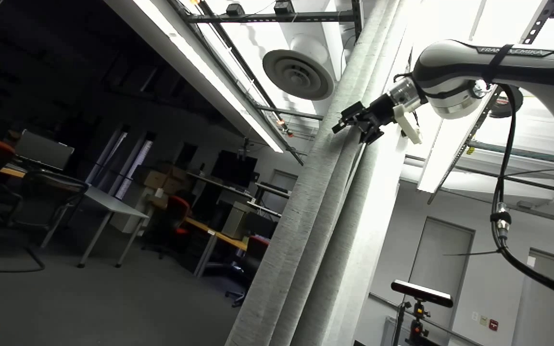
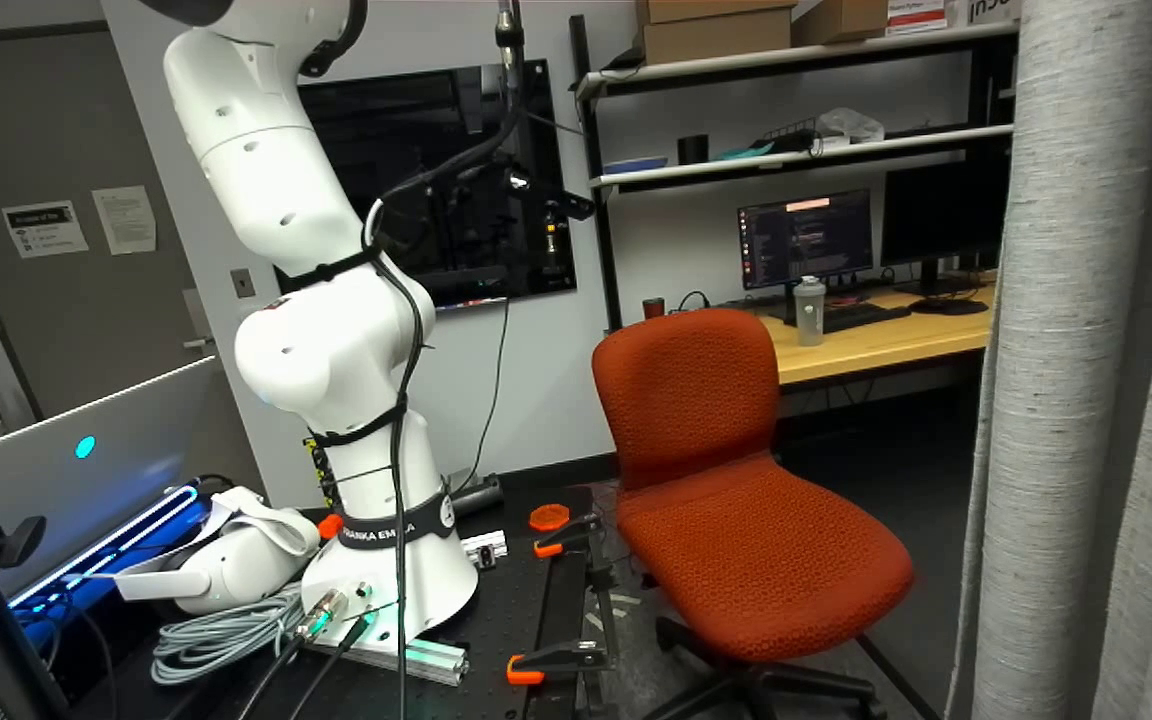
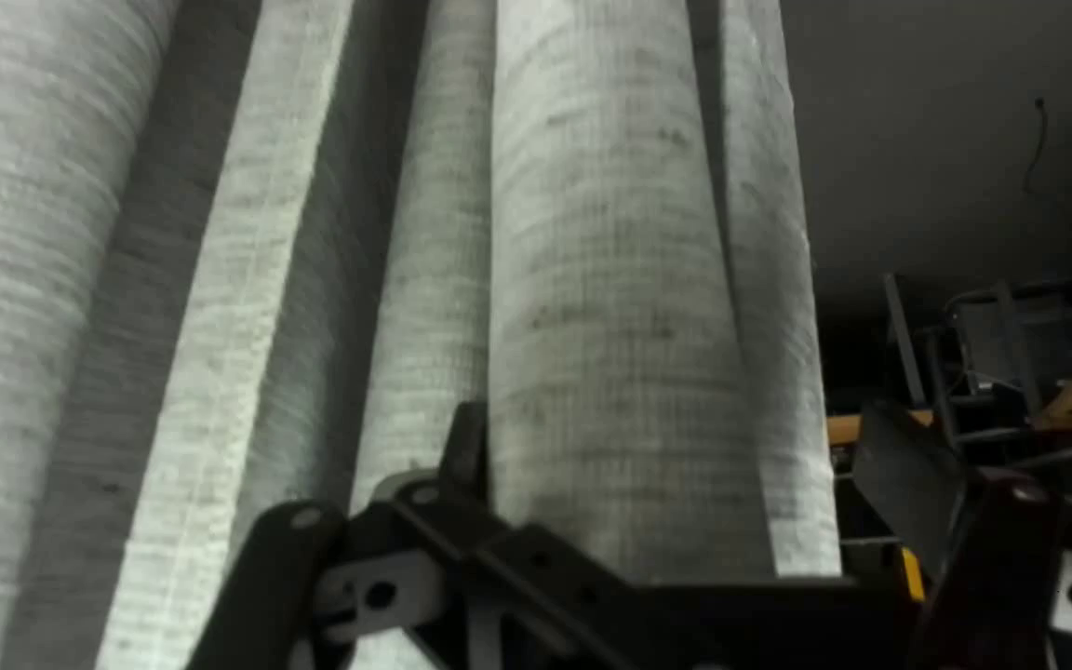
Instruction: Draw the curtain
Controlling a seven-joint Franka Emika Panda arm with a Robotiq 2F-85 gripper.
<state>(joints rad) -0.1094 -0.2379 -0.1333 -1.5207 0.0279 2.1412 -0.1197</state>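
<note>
The curtain (image 1: 301,240) is a tall pale grey-white drape with long vertical folds. It hangs at the right side of an exterior view (image 2: 1076,350) and fills the left and middle of the wrist view (image 3: 610,233). My gripper (image 1: 352,133) is at the upper part of the curtain. In the wrist view my gripper (image 3: 685,451) is open, its two black fingers wide apart. The folds near the curtain's free edge lie between the fingers. The left finger sits against a fold; the right finger is apart from the curtain, beyond its edge. The gripper is out of view where the arm base shows.
An orange chair (image 2: 696,390) stands between the arm's table (image 2: 556,600) and the curtain. A desk (image 2: 886,345) with monitors is behind it. A tripod camera (image 1: 421,293) stands beside the curtain. A ceiling vent (image 1: 298,74) and long lamps are overhead. A dark room lies past the curtain's edge.
</note>
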